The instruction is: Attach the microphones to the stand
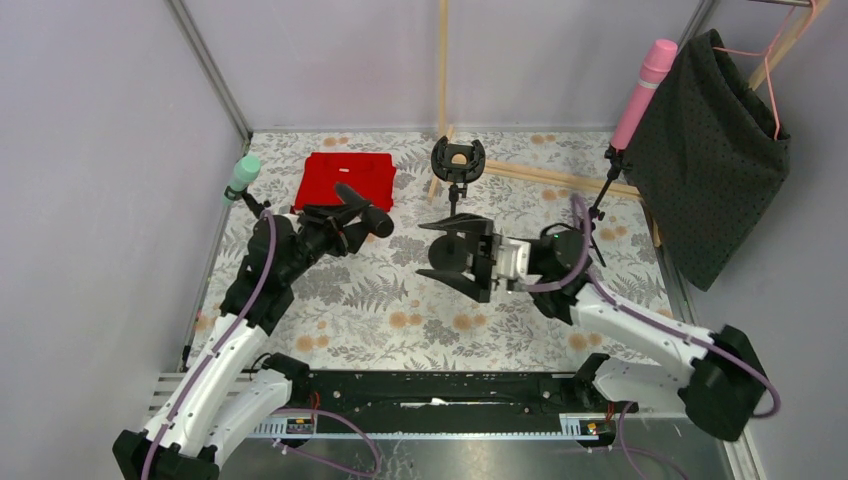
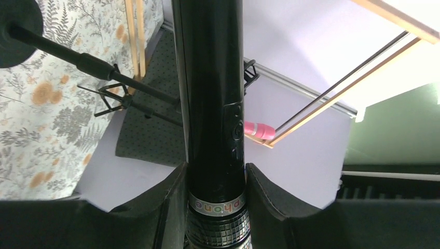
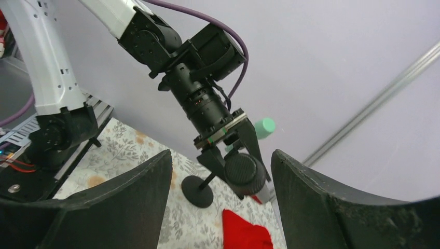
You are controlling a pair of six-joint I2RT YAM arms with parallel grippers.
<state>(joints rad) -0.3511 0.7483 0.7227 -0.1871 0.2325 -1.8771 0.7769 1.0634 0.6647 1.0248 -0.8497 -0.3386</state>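
A: Black microphone (image 2: 210,104) pinched in left gripper (image 1: 350,217), held off the table (image 1: 380,310) by the red pad (image 1: 335,175).
B: Right gripper (image 1: 452,254)?
A: Spread wide, near centre stand (image 1: 458,160). Pink microphone (image 1: 643,90) mounted far right, green microphone (image 1: 241,176) far left.

I can read one piece of lettering. It is on the silvery band (image 2: 217,204) of the black microphone (image 2: 210,93), just where it sits pinched between my left fingers (image 2: 150,223). Multicoloured letters spell "phone", and anything before them curves out of sight around the band.
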